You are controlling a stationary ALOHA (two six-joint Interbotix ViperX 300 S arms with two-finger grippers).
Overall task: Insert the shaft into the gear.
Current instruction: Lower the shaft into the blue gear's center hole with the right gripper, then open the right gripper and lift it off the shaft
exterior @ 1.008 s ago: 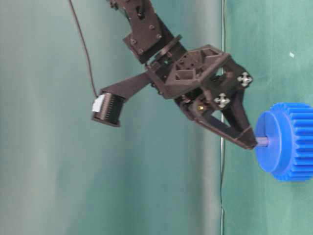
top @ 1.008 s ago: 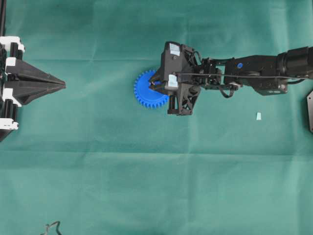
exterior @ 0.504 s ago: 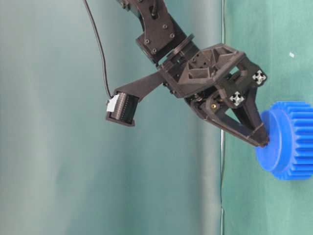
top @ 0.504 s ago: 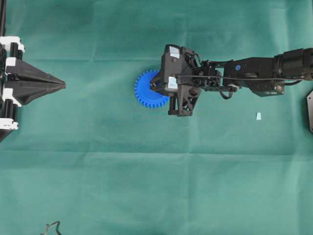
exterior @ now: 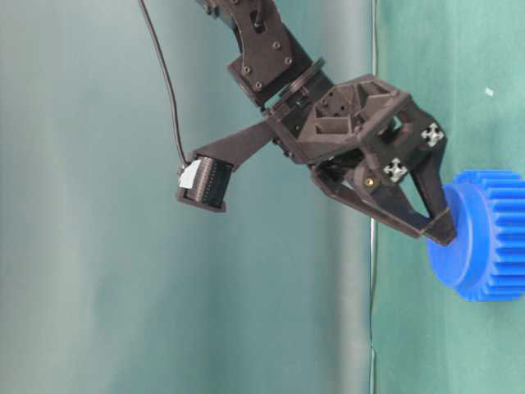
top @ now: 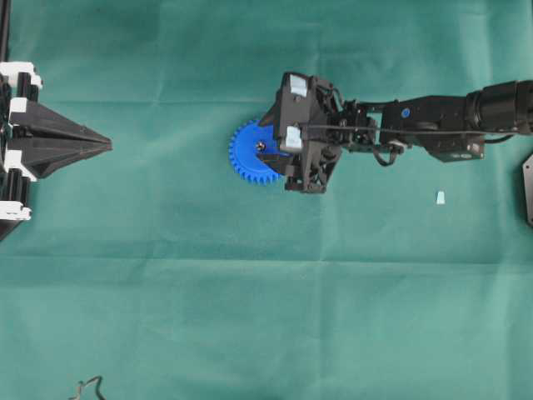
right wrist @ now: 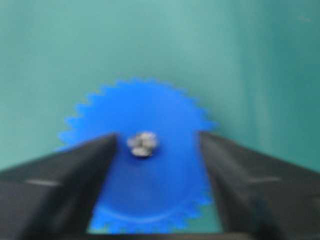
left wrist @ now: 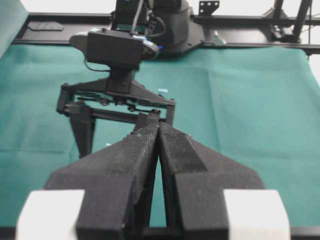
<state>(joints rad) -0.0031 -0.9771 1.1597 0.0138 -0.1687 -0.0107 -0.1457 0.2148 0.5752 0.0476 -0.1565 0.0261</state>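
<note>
The gear (top: pixel 254 152) lies flat on the green cloth (top: pixel 250 317), and it is the landmark for everything here. The shaft (right wrist: pixel 142 143) stands in the centre hole of the gear; in the right wrist view only its silvery top is visible, in the middle of the blue wheel, and in the overhead view it is a small bright dot (top: pixel 261 147) on the hub. So I judge that the insertion step is practically done and the step in hand is the release.

The right gripper (right wrist: pixel 157 150) is directly above the gear, with its two fingers spread wide, one on each side of the shaft and apart from it. It has hold of nothing. In the table-level view the fingertips (exterior: pixel 443 234) are very close to the raised hub of the gear, maybe touching it; I cannot tell which.

The left gripper (left wrist: pixel 158 131) is well apart from the gear, at the far left edge in the overhead view (top: pixel 104 145), with its fingers pressed together and nothing between them.

The next move, in my judgement, calls for lifting the right gripper straight up from the gear, without brushing the shaft or pushing the wheel sideways. How deep the shaft sits I cannot see
</note>
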